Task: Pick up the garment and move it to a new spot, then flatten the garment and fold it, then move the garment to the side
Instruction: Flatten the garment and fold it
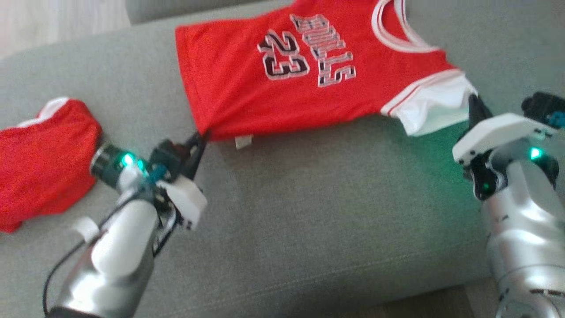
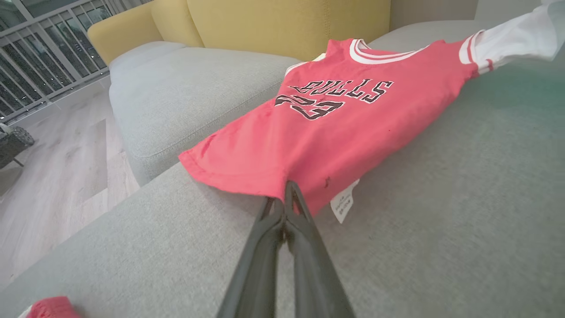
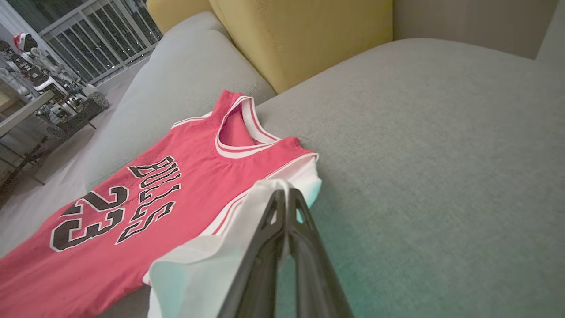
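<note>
Left pincer (image 2: 287,193) and right pincer (image 3: 286,196) clamp the jersey (image 1: 309,84) on grey sofa (image 1: 335,221).

The grey fabric sofa seat (image 1: 318,212) is being viewed steeply from above by the head camera, with the red lettered jersey (image 1: 229,79) lying across the top. The jersey is being viewed low and close along the left gripper (image 2: 288,194) at its hem and along the right gripper (image 3: 287,196) at its white sleeve, both wrist views being faced toward the shared mustard-yellow backrest (image 2: 282,26).

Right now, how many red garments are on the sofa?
2: the Bulls 23 jersey stretched across the cushion, and a crumpled red garment lying left of it.
</note>
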Robot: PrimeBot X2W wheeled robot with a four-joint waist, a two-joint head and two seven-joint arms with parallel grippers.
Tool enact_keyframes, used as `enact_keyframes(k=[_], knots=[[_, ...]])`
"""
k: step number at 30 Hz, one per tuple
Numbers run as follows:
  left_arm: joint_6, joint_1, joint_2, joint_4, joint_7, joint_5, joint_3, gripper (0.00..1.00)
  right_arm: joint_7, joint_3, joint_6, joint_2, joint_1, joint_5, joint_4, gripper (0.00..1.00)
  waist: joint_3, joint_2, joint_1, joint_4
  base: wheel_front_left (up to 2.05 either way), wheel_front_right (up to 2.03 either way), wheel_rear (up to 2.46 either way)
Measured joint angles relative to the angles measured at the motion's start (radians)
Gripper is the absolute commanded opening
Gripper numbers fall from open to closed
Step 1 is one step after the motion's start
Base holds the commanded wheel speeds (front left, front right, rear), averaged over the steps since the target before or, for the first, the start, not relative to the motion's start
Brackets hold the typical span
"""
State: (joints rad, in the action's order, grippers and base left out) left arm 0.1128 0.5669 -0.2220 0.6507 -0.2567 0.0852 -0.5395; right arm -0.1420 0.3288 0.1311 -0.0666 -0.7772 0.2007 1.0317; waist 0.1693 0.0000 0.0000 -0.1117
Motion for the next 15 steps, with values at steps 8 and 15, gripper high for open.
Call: enact_keyframes(k=[8, 15], knots=[[-0.022, -0.139, 0.002, -0.066, 0.000, -0.026, -0.054, 0.00, 0.165, 0.068, 0.000, -0.016, 0.121, -0.045, -0.053, 0.00, -0.106, 0.0000, 0.0000, 0.002, 0.00, 0.00, 0.00], [-0.039, -0.239, 0.000, -0.095, 0.000, -0.031, -0.068, 0.00, 0.377, 0.062, 0.000, -0.021, 0.245, -0.088, -0.180, 0.00, -0.165, 0.0000, 0.0000, 0.003, 0.00, 0.00, 0.00]])
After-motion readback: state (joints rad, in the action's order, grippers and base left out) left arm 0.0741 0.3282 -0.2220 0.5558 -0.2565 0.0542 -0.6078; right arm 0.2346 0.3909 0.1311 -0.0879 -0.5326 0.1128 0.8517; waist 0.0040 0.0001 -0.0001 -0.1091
